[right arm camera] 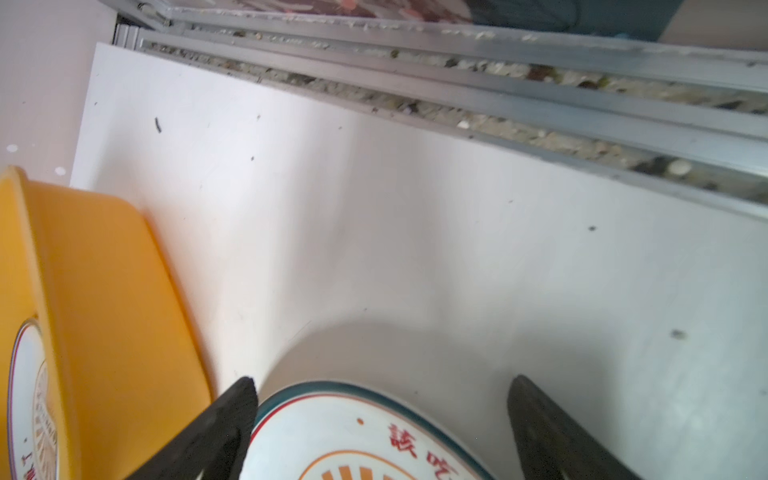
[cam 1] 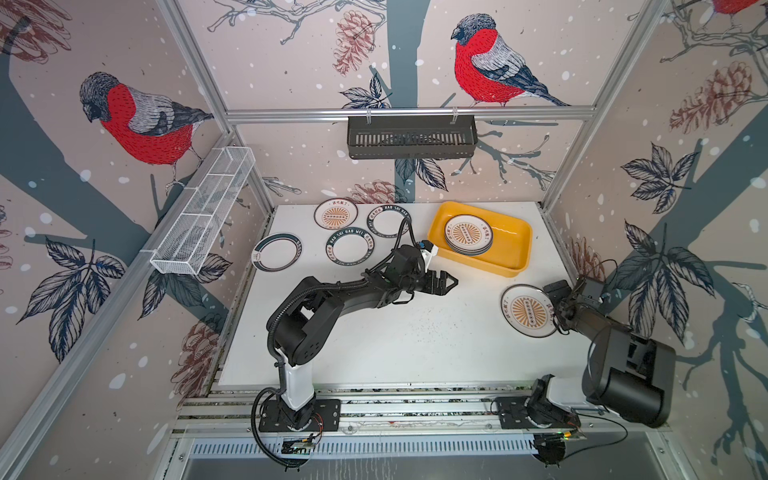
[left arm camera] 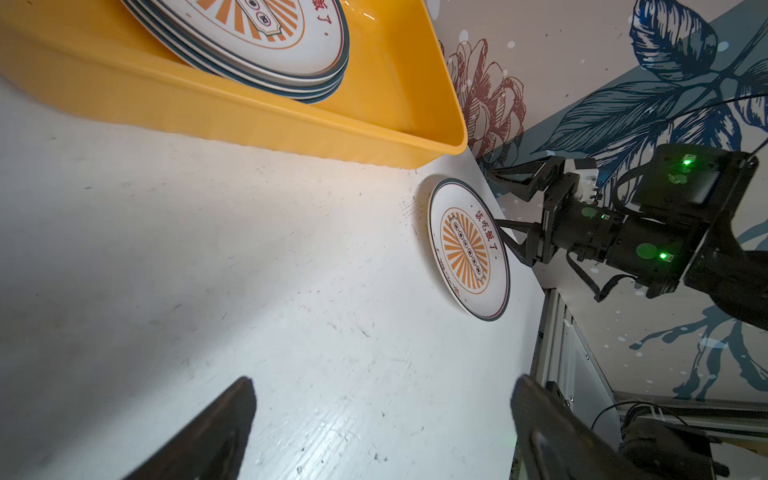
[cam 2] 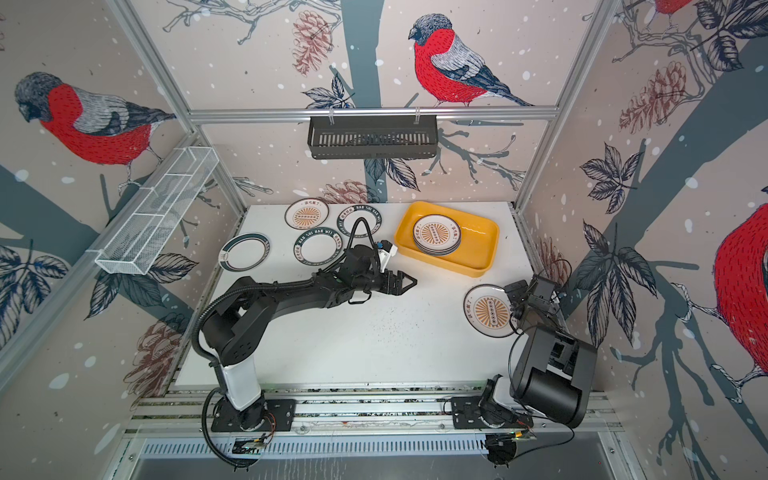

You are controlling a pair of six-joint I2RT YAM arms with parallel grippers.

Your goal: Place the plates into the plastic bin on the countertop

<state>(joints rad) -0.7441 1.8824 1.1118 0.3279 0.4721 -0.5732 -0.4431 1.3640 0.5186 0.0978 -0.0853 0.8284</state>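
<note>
sunburst plate: lay flat on the countertop, in front of the plastic bin, off its right end and apart from it. White, thin dark rim, orange sunburst centre, red characters.
right gripper: sat at that plate's edge on the side away from the bin. Jaws stood wide, and its wrist view showed the rim between the fingers. Contact with the plate: could not tell.
left gripper: hung over bare countertop just in front of the bin's near-left corner. Jaws wide, nothing between them.
plastic bin: yellow, shallow, rectangular with rounded corners, sat skewed on the countertop.
stack: several plates deep, in the bin's left half, close to its near wall. Top plate was white with a sunburst centre; dark rims showed below it.
lettered plate: left of the bin, flat, white centre, dark rim with white letters.
banded plate: further left of the bin, dark rim band, plain white centre.
second lettered plate: nearest the bin's left end, partly behind the left arm's cable.
far sunburst plate: furthest back, left of the bin.
</note>
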